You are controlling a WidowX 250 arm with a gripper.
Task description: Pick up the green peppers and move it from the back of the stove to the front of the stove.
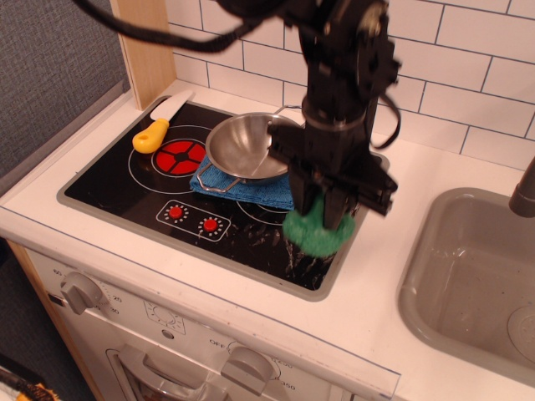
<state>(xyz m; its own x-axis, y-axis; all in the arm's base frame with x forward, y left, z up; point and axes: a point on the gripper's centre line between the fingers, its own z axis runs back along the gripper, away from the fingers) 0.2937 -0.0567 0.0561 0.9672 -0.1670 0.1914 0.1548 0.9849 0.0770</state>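
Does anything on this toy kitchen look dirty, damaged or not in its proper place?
Yes. The stove has whitish smears on its front right part, beside the green peppers held in the claw. A blue cloth lies under the metal pan, on a burner.

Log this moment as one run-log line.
phase: placing | hand: shut on green peppers | location: front right of stove | released: no
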